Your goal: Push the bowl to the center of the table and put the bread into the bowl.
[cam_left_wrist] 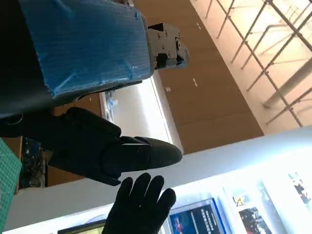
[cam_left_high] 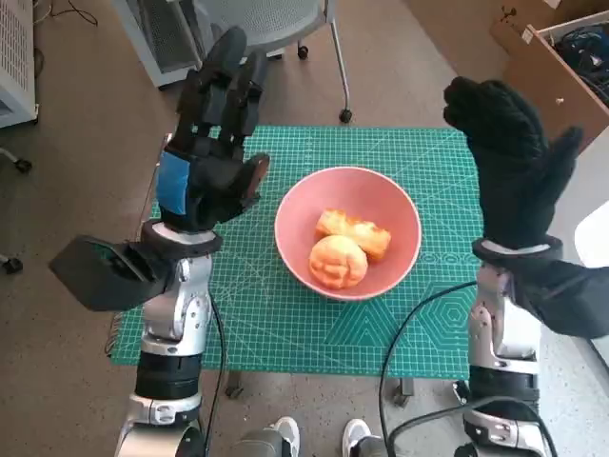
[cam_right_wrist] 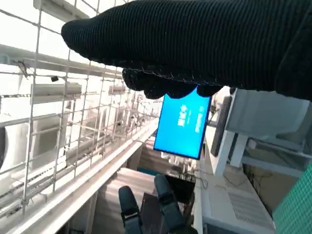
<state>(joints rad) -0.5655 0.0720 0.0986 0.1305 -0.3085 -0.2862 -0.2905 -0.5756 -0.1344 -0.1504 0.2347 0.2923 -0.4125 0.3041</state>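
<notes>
Head view shows the pink bowl (cam_left_high: 348, 231) sitting near the middle of the green cutting mat (cam_left_high: 285, 314) that covers the table, with two pieces of bread (cam_left_high: 339, 261) already lying inside it, a round bun toward the robot and a longer piece (cam_left_high: 354, 231) just behind it, its long axis running across the table from left to right. Both hands are raised above the table on either side of the bowl and touch nothing. The left hand (cam_left_high: 214, 143) holds nothing, fingers extended upward; the right hand (cam_left_high: 509, 162), gloved, is likewise empty with fingers spread. The bowl lies between them, slightly nearer the left hand. Judging by this layout, the task looks complete, with no further reach called for.
</notes>
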